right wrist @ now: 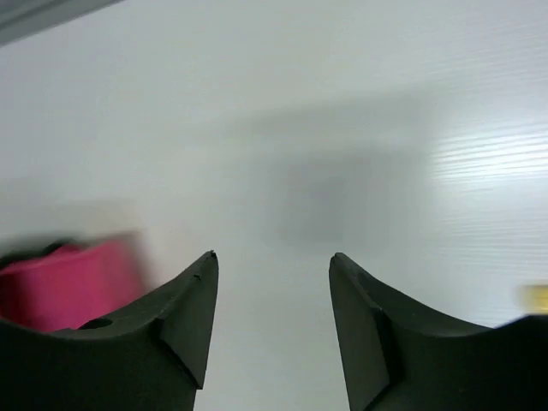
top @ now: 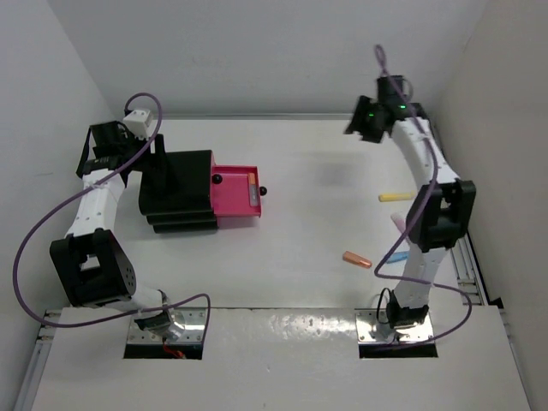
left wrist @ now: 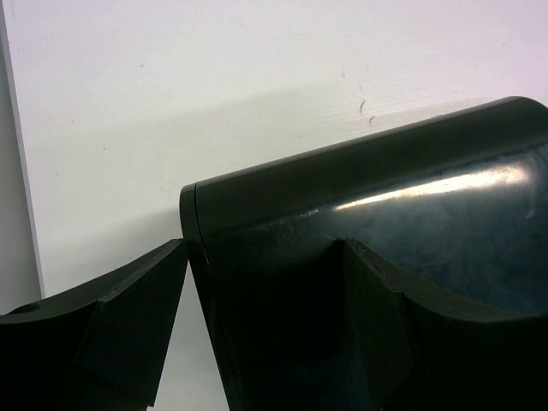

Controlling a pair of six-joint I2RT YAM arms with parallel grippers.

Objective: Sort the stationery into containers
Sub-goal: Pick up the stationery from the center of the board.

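The black stepped box [top: 181, 195] stands at the left with one pink drawer [top: 233, 205] pulled out; a pen [top: 252, 188] lies in it. My left gripper [top: 157, 168] is open at the box's back left corner [left wrist: 282, 197], with a finger on each side of the edge. My right gripper [top: 366, 122] is open, empty and raised over the far right of the table. A yellow highlighter [top: 395, 197], a pink one [top: 398, 222], an orange one [top: 356, 259] and a blue one [top: 391, 257] lie on the table by the right arm.
The white table [top: 317, 171] has white walls on three sides. The drawer's black knob [top: 263, 190] points right. The right wrist view is blurred, with the pink drawer [right wrist: 68, 282] at its left and the yellow highlighter [right wrist: 536, 296] at its right edge.
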